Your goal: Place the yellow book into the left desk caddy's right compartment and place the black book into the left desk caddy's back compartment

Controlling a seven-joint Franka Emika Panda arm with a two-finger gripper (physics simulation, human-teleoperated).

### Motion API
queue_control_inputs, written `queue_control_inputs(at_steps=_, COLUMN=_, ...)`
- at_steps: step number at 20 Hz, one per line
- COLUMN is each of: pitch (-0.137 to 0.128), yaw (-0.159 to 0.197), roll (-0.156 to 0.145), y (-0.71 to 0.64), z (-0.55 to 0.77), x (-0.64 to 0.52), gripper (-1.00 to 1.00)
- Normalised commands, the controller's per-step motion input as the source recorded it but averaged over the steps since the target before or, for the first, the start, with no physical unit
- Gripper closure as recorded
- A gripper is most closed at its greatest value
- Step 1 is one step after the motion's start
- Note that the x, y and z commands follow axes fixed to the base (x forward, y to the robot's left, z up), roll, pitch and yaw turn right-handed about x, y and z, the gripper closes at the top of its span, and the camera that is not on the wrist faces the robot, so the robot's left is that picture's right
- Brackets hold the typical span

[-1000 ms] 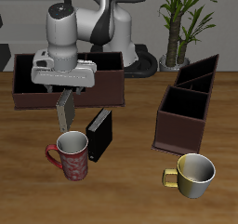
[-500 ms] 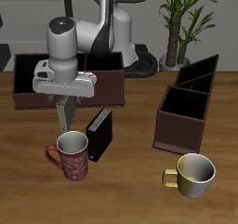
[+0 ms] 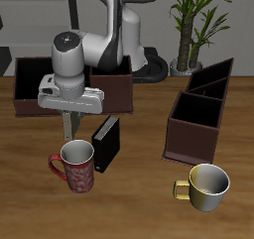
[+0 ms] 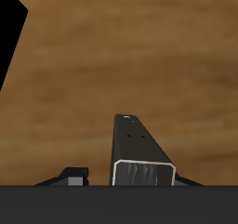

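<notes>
Above the surface point(image 3: 139, 188), toward its left and back, the end effector point(image 3: 67, 123) hangs with the yellow book point(image 3: 67, 123) between its open fingers; the book still stands on the surface, behind the red mug point(image 3: 76, 165). In the wrist view the book point(image 4: 139, 151) shows end-on, a narrow dark slab with a pale-edged lower end, between the two open fingers, with bare wood grain beyond it. The black book point(image 3: 106, 144) stands upright on the surface just beside the red mug, a little farther back, clear of the end effector. The left caddy point(image 3: 197, 122) sits just behind the yellow book, broadside to the camera. Its right compartment point(image 3: 195, 112) is the taller section at its right end, behind the arm. The right caddy lies end-on across the surface. A yellow mug point(image 3: 205, 185) stands near the front edge, just in front of the right caddy. A potted plant point(image 3: 190, 25) stands at the back.
</notes>
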Motion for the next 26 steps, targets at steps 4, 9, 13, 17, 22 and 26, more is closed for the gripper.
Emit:
queue_control_inputs(at_steps=4, pitch=-0.003, yaw=-0.005, roll=0.014, y=0.07, z=0.15, x=0.0, gripper=1.0)
queue_control_inputs(at_steps=9, pitch=-0.03, yaw=0.011, roll=-0.016, y=0.25, z=0.54, x=0.05, gripper=1.0)
queue_control_inputs(at_steps=13, pitch=-0.023, yaw=-0.031, roll=-0.022, y=0.42, z=0.95, x=0.13, gripper=1.0)
queue_control_inputs(at_steps=17, pitch=-0.04, yaw=-0.015, roll=-0.01, y=0.32, z=0.84, x=-0.04, gripper=1.0)
queue_control_inputs(at_steps=22, pitch=-0.015, yaw=-0.02, roll=0.017, y=0.46, z=0.82, x=-0.19, gripper=1.0)
queue_control_inputs(at_steps=26, pitch=-0.052, yaw=0.031, roll=0.062, y=0.61, z=0.7, x=-0.26, gripper=1.0)
